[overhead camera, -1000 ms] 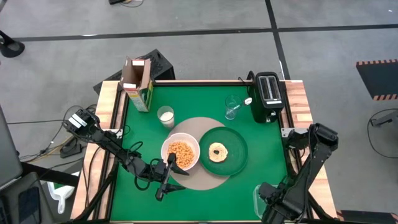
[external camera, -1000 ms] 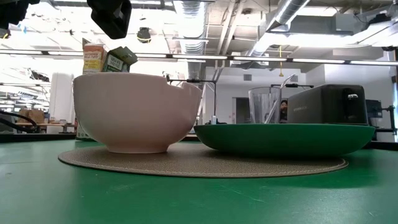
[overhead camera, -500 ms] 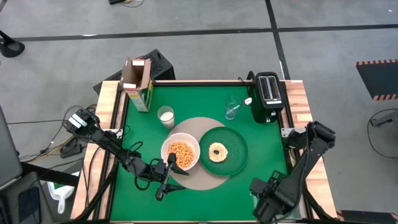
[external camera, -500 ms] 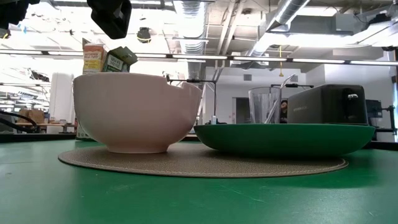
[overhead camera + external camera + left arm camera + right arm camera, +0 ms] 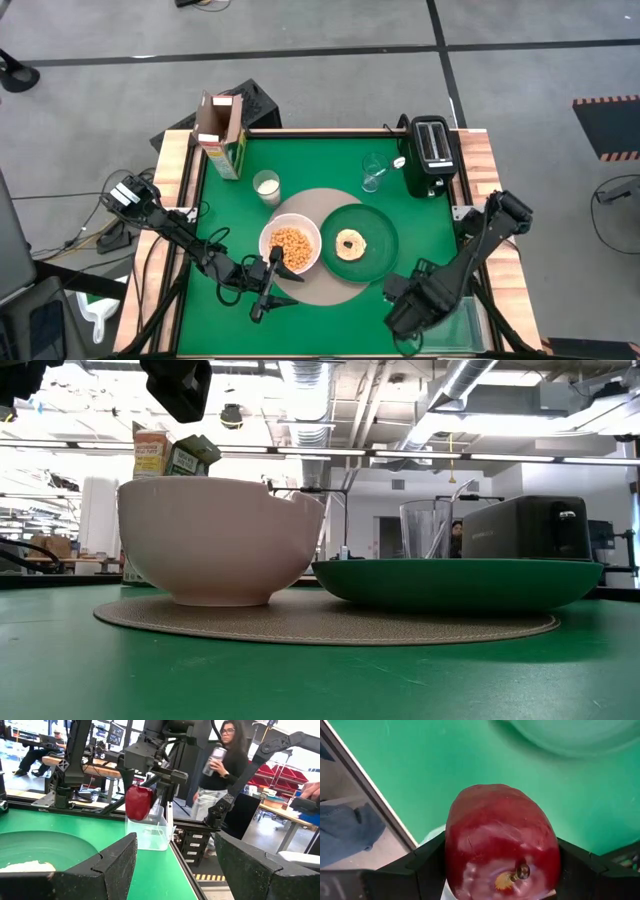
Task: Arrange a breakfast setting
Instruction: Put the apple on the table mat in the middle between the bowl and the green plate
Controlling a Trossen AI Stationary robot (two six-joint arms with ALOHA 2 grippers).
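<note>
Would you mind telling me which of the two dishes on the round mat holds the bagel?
The dark-green plate holds the bagel; the white bowl beside it contains cereal instead.

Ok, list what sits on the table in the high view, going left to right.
Cereal box → glass of milk → white bowl → dark-green plate carrying the bagel → black toaster.

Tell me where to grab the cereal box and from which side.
Grip the cereal box across its body, below the rim, coming level from the table's open middle. It stands upright with its top flaps open, so a grab from above would likely crush them. The left gripper, open by the bowl, is nearer.
</note>
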